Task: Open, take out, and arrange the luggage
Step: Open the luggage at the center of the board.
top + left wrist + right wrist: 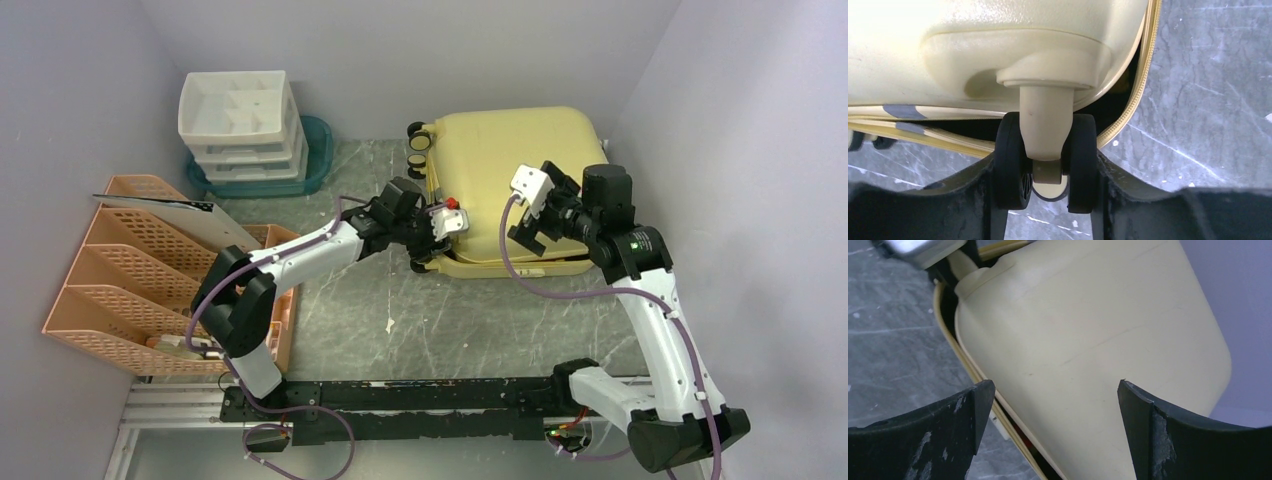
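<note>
Pale lilac walls close in a grey veined tabletop (400, 320). Luggage (500, 160) lies flat at the far right of it, close to the right wall, with its wheeled end pointing left. Its two shells are slightly parted. From the left wrist a dark gap shows behind the yellow zip edge (1140, 90), and a strip of grey tape (903, 111) sits on the seam.

Left tool (425, 250) reaches across to the near left corner of the luggage. Its fingers (963, 200) are clenched on the twin black wheel (1083, 160) there, one against each outer face, with the yellow stem standing up between them.

Right tool (535, 235) hangs over the near right part of the lid, released. Its fingers (1158, 430) stand wide apart with the pale shell showing between them, and whether they touch it cannot be told.

Two more wheels (418, 135) show at the far left corner.

At the far left, a white drawer unit (240, 120) stands in a teal tray (320, 150). An orange file rack (120, 270) sits along the left wall, well apart from the luggage.
</note>
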Tool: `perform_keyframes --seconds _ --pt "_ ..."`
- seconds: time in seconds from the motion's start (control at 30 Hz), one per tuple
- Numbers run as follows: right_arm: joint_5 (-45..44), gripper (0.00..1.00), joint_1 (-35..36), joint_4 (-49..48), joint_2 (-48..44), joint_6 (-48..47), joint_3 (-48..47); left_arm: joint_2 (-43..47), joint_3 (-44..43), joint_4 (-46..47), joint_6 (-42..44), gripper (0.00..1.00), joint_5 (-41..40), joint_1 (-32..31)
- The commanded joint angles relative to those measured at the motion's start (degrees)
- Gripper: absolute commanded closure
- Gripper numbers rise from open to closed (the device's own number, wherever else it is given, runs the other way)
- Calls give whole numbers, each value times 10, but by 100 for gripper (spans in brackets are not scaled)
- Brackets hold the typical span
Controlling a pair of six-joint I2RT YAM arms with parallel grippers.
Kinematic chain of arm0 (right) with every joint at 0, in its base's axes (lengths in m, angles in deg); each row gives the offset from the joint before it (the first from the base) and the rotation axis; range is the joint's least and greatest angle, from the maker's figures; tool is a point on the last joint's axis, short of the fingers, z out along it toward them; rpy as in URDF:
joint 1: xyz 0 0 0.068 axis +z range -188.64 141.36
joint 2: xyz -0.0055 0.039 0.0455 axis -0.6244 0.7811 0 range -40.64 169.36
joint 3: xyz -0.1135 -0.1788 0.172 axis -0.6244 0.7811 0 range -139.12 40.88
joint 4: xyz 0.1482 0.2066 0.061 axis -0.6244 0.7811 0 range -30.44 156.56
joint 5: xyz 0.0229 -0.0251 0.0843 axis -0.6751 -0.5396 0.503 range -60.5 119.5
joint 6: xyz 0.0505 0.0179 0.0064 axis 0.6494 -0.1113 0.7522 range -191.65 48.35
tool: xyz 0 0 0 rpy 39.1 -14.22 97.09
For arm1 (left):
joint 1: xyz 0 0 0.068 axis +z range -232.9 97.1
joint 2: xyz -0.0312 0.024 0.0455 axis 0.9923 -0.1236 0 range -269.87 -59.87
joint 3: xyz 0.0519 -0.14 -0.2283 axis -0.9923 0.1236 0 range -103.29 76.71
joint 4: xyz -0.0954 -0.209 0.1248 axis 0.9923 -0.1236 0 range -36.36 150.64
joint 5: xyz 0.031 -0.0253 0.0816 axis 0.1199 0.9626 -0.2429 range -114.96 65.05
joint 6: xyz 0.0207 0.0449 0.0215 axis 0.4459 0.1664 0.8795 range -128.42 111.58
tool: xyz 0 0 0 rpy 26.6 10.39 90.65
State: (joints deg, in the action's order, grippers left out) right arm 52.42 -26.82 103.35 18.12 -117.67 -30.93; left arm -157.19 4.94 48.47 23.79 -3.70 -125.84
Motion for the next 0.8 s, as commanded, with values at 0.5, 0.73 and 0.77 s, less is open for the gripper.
perform_keyframes --seconds 0.5,0.73,0.77 --pt "174 24 18 249 -11 -261 -14 29 -182 29 -151 93 -131 -6" --pt "131 73 21 210 -13 -256 26 28 -230 24 -176 95 -209 -5" --pt "118 78 22 193 -16 -244 34 28 -236 25 -174 95 -211 -5"
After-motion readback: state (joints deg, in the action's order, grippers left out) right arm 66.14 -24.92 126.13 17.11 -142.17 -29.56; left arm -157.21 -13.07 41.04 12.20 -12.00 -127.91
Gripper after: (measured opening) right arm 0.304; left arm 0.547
